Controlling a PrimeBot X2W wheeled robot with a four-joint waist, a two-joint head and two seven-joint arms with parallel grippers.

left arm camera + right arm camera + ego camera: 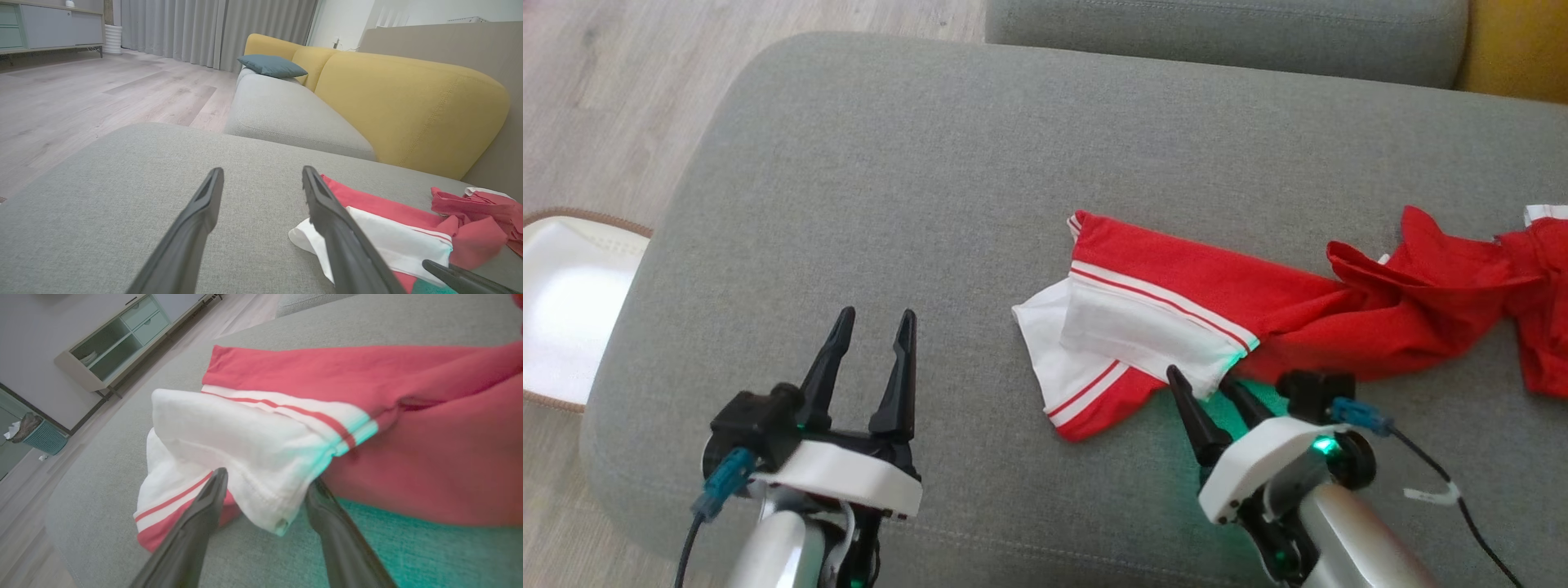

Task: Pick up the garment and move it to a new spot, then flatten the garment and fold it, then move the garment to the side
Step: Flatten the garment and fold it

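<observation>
Head view: red and white fabric garment [1217, 282] lies crumpled on the grey fabric sofa cushion [890, 163], toward 3 o'clock. At 5 o'clock the right tool [1199, 377] is released, its jaws apart and straddling the garment's white hem. At 7 o'clock the left tool [878, 314] is released over bare cushion, well apart from the garment.

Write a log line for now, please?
right gripper: open at white hem of garment | left gripper: open over cushion | garment: crumpled

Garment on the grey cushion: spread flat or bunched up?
Bunched, not flat. The garment lies in a rumpled strip on the cushion, white-trimmed end doubled over, red cloth crumpled farther along.
</observation>
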